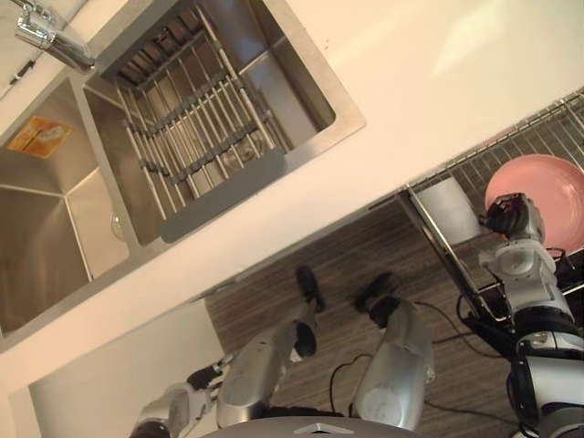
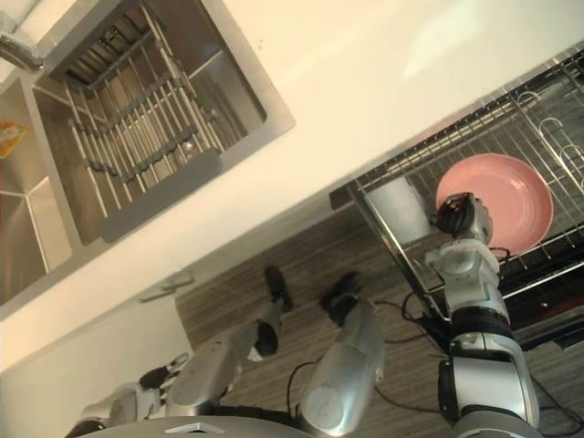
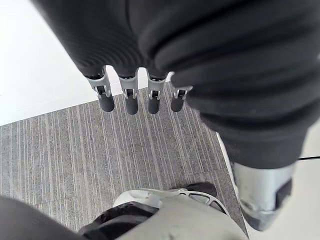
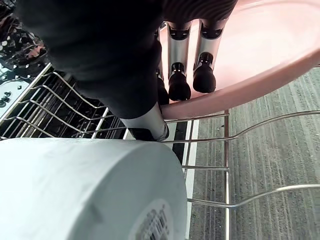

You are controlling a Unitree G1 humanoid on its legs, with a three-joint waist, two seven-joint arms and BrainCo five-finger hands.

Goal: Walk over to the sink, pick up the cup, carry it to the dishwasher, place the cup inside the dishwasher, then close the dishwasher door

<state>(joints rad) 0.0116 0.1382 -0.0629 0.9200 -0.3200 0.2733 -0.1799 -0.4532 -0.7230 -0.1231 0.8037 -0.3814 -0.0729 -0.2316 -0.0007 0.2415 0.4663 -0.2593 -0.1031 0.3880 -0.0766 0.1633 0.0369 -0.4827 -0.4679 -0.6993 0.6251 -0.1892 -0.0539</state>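
The white cup (image 1: 452, 208) stands in the pulled-out dishwasher rack (image 1: 547, 128), beside a pink plate (image 1: 538, 187). My right hand (image 1: 511, 217) hovers over the rack between cup and plate. In the right wrist view its fingers (image 4: 180, 85) are curled, with their dark tips against the pink plate (image 4: 260, 60). The cup (image 4: 85, 190) sits close under the wrist, and nothing is curled round it. My left hand (image 1: 205, 374) hangs low by my side over the striped floor, its fingers (image 3: 131, 100) straight and empty.
The steel double sink (image 1: 55, 210) lies at the upper left with a wire drainer (image 1: 196, 128) in one basin, a faucet (image 1: 50, 36) and a yellow item (image 1: 38, 135). The cream counter (image 1: 411, 82) runs between the sink and the dishwasher rack (image 2: 547, 100).
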